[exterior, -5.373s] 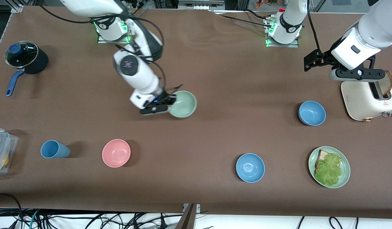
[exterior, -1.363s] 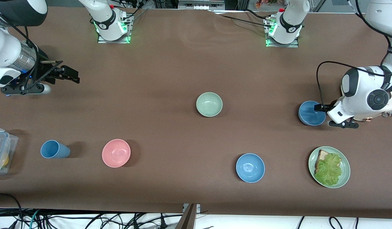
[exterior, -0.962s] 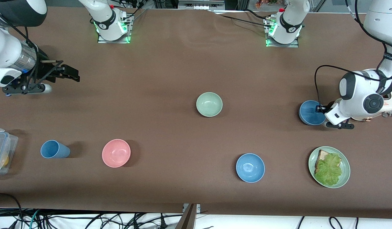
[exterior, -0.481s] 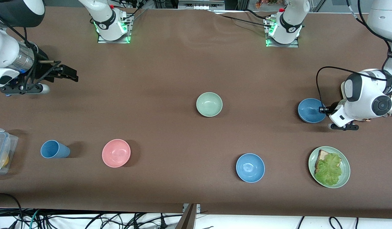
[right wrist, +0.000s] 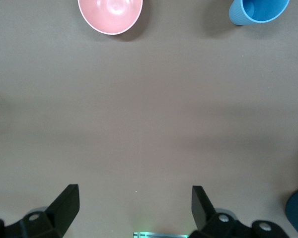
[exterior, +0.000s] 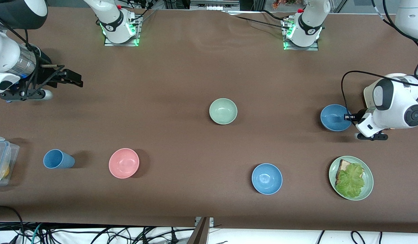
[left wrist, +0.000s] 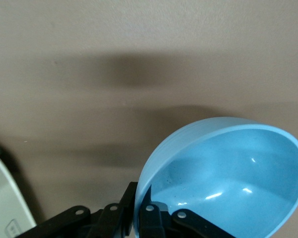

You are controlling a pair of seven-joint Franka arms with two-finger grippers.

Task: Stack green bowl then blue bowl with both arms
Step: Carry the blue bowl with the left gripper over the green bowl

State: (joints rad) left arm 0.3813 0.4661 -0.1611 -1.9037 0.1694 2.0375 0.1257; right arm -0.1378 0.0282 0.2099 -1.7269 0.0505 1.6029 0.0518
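Two fingers of your left gripper [exterior: 348, 117] are pinched tight on the rim of the blue bowl [exterior: 335, 117], one inside the wall and one outside, as the left wrist view shows with the bowl [left wrist: 223, 178] tilted and its shadow cast on the brown table [left wrist: 89, 99] below. Judging by that shadow, the bowl seems lifted a little, so treat it as carried rather than resting.

From those fingers, the green bowl [exterior: 223, 111] lies toward the right arm's end of the table, roughly level with the grip in the front view and well apart from it. It sits upright, open side up, near the middle of the table, with nothing between it and the held bowl. That line is what your coming move turns on: carry the blue bowl along the table's length until it is over the green one, then level it before lowering. Being round, neither bowl has a long axis to match.

Your left arm is the nearer one, and already has the load. Your right gripper [exterior: 64, 78] waits with its fingers spread wide and empty, over bare table at its own end; the right wrist view [right wrist: 135, 210] shows the pink bowl [right wrist: 110, 15] and a blue cup [right wrist: 256, 11] ahead of it. The second blue bowl [exterior: 267, 178] lies nearer the front camera.
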